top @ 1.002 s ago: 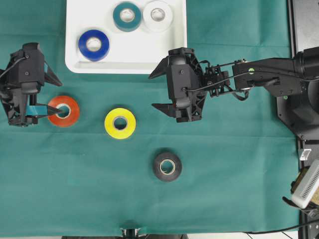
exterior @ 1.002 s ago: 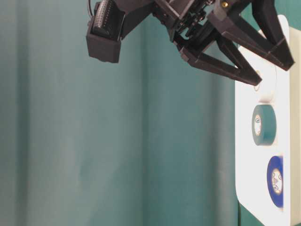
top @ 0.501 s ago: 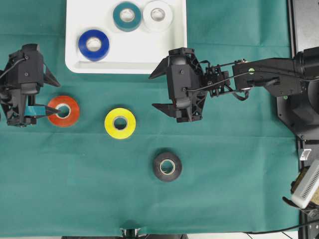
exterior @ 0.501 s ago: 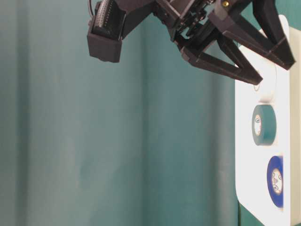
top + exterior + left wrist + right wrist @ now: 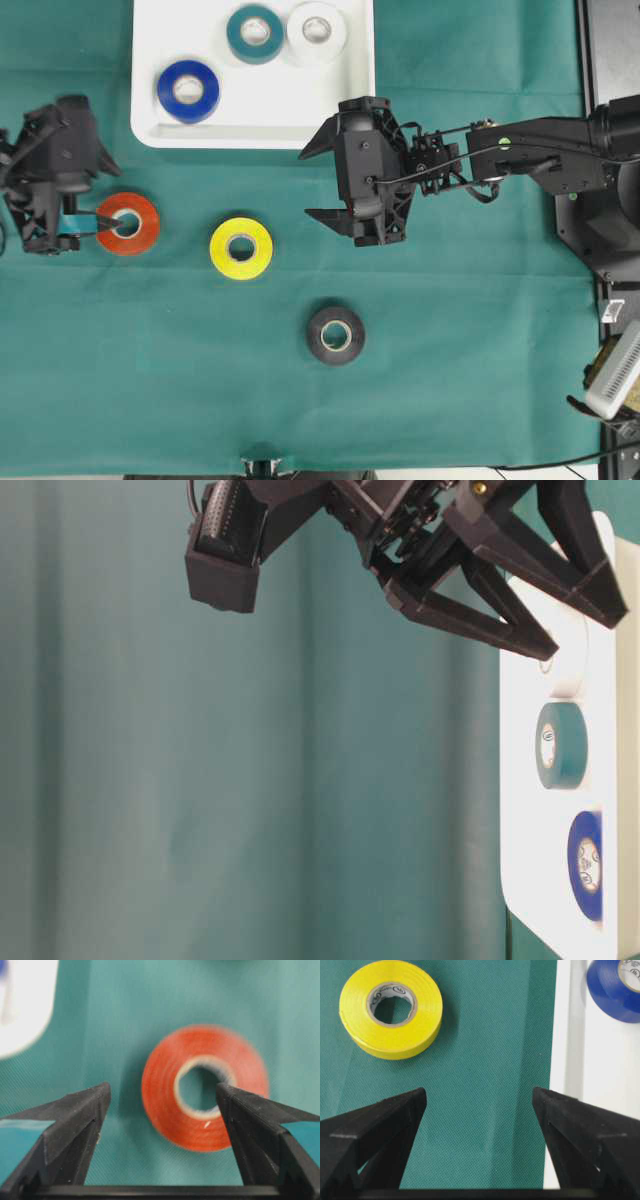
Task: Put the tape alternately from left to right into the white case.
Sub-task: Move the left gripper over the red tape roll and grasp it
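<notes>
Green cloth point(image 5: 450, 380) – white case point(image 5: 350, 110), orange tape point(image 5: 127, 223), yellow tape point(image 5: 241, 247), black tape point(image 5: 335, 335)

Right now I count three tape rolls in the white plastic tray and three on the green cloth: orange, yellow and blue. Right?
Not quite. The third roll on the green cloth is black, not blue; the blue roll lies in the white plastic tray. The overhead view shows it.

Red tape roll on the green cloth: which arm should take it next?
Left. The open left gripper is already over the flat red tape roll, which fills the left wrist view between its fingers. The open right gripper sits beside the shallow white plastic case, with the yellow tape roll nearby on the cloth.
</notes>
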